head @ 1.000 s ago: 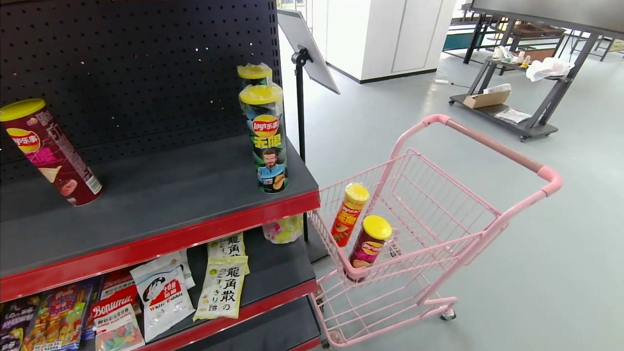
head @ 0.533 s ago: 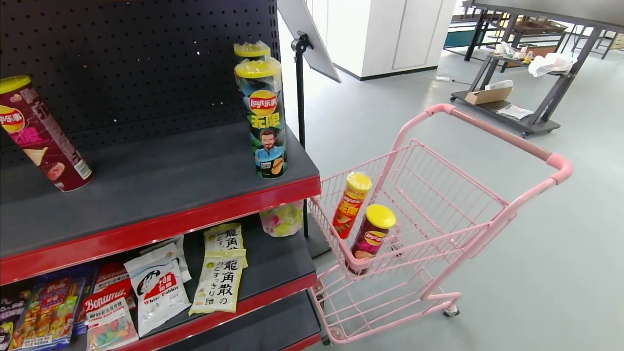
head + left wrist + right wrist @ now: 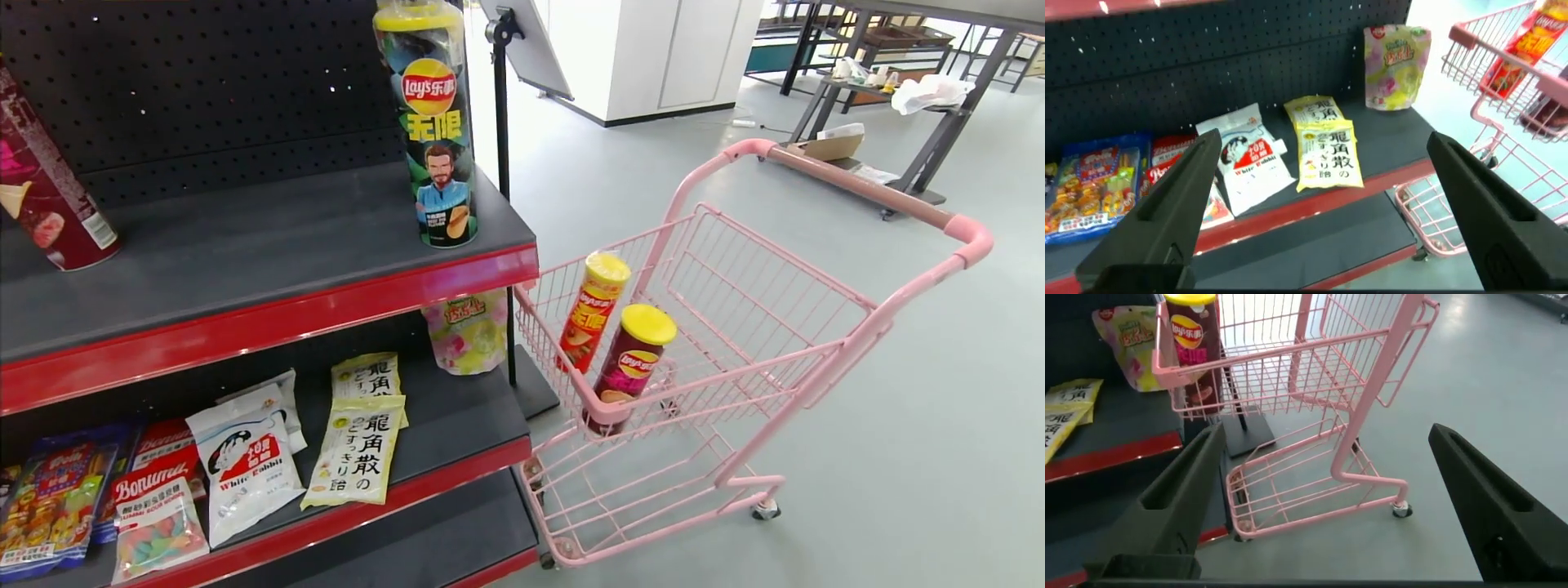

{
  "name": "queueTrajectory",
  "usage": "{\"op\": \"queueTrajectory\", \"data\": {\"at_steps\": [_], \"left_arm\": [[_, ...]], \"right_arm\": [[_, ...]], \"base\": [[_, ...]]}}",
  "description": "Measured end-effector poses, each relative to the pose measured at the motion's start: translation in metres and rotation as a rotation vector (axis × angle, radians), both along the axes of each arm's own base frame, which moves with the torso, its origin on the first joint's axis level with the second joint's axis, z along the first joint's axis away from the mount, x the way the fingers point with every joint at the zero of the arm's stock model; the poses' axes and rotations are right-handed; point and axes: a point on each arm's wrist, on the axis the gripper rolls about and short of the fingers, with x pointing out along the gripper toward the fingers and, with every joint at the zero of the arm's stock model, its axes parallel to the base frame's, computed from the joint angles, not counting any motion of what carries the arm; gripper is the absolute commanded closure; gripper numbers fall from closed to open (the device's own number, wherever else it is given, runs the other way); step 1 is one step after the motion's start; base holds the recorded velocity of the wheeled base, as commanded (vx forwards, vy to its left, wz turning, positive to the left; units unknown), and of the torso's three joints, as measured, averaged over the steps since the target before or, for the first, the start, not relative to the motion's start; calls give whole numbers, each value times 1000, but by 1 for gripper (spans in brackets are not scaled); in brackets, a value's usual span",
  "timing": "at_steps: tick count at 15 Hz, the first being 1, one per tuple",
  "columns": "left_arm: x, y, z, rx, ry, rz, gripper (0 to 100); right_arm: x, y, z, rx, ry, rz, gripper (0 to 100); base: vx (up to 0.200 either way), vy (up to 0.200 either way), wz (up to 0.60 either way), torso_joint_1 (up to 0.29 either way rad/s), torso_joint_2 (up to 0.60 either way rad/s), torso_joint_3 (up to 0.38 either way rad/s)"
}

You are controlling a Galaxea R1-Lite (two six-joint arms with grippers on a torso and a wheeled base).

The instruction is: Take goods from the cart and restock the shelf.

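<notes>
A pink cart (image 3: 857, 188) stands to the right of the shelf unit. Two yellow-lidded chip cans lean in its basket: an orange one (image 3: 593, 310) and a maroon one (image 3: 633, 363). The upper shelf board (image 3: 245, 237) carries a tall green-black can (image 3: 433, 131) at its right end and a maroon can (image 3: 49, 204) at the far left. My left gripper (image 3: 1323, 220) is open, facing the lower shelf's snack bags (image 3: 1327, 151). My right gripper (image 3: 1331, 506) is open and faces the cart (image 3: 1372, 343) and its maroon can (image 3: 1194, 351).
Snack bags lie on the lower shelf (image 3: 457, 408), and a pale pouch (image 3: 467, 331) stands at its right end. A sign stand (image 3: 502, 163) rises between shelf and cart. Open grey floor (image 3: 898, 457) lies to the right, with racks (image 3: 898, 98) far behind.
The head camera has shifted, so shelf and cart sit higher and a little larger in the picture. Nothing on the shelf or in the cart has moved.
</notes>
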Motion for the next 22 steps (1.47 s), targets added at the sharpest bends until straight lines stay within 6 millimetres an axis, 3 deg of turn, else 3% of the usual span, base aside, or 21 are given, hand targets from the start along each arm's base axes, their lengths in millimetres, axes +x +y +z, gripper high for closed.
{"op": "queueTrajectory", "data": {"at_steps": [7,9,11,12,14,16,19,22], "left_arm": [[0,0,0,0,0,-1,0],[0,0,0,0,0,-1,0],[0,0,0,0,0,-1,0],[0,0,0,0,-1,-1,0],[0,0,0,0,-1,-1,0],[0,0,0,0,-1,-1,0],[0,0,0,0,-1,-1,0],[0,0,0,0,0,-1,0]], "right_arm": [[0,0,4,4,-4,16,0],[-3,0,30,46,-40,38,0],[5,0,73,83,-34,83,0],[17,1,95,95,-10,109,0],[60,5,129,119,46,171,0],[117,16,139,132,105,245,0],[193,41,120,140,195,340,0],[242,68,89,138,232,440,0]], "base": [[0,0,0,-23,75,51],[0,0,0,0,0,0],[0,0,0,0,0,0],[0,0,0,0,0,0],[0,0,0,0,0,0],[0,0,0,0,0,0],[0,0,0,0,0,0],[0,0,0,0,0,0]]}}
